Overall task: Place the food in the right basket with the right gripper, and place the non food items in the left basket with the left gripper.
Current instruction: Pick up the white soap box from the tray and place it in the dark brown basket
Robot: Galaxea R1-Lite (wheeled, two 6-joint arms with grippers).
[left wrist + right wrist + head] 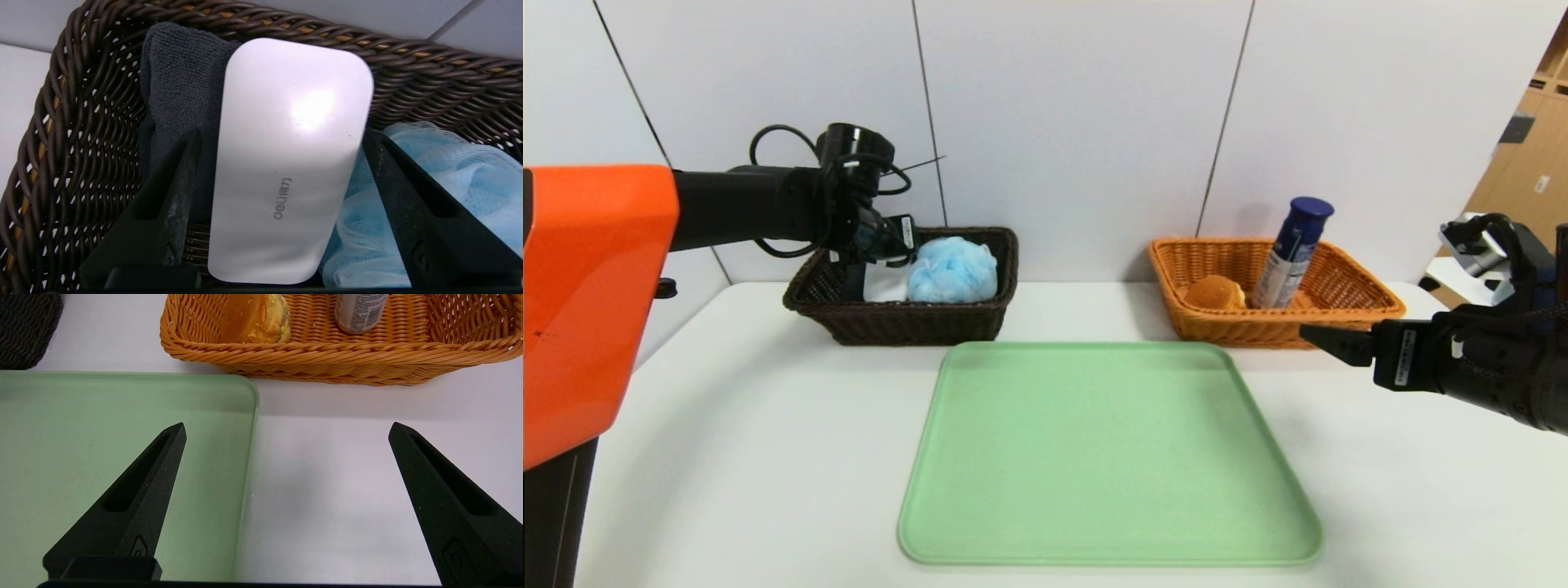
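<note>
My left claw (282, 139) sits spread in the dark basket (980, 322), white case (286, 163) loose between fingers. Right claw (286, 433) open, empty. Tray (1107, 457) bare; next: lift left clear.

A white table (768, 441) carries three things directly on its top. A pale green tray (1107, 453) lies flat at the middle near the front edge. Behind it to the left stands a dark brown wicker basket (907, 322), and behind it to the right an orange wicker basket (1339, 314), well apart from the brown one.
</note>
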